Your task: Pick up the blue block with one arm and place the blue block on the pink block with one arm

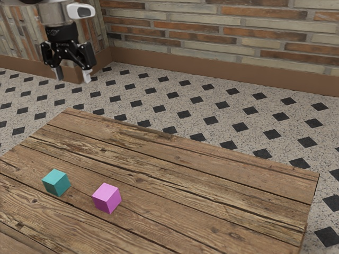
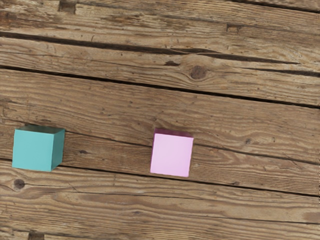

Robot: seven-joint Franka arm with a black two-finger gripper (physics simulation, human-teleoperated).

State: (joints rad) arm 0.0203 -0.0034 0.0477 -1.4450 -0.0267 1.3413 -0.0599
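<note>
A teal-blue block [image 1: 56, 182] rests on the wooden table [image 1: 212, 174] near the exterior view's left. A pink block [image 1: 106, 198] sits just to its right, a short gap apart. High above them, in the upper left of the exterior view, my gripper [image 1: 70, 73] hangs open with nothing between its fingers. From the hand's camera I look straight down on the blue block [image 2: 38, 149] and the pink block [image 2: 172, 154], side by side on the planks.
The table's far edge and right edge drop to a tiled floor [image 1: 238, 106]. A brick wall [image 1: 222, 26] stands behind. Bare planks [image 2: 200, 75] stretch around both blocks.
</note>
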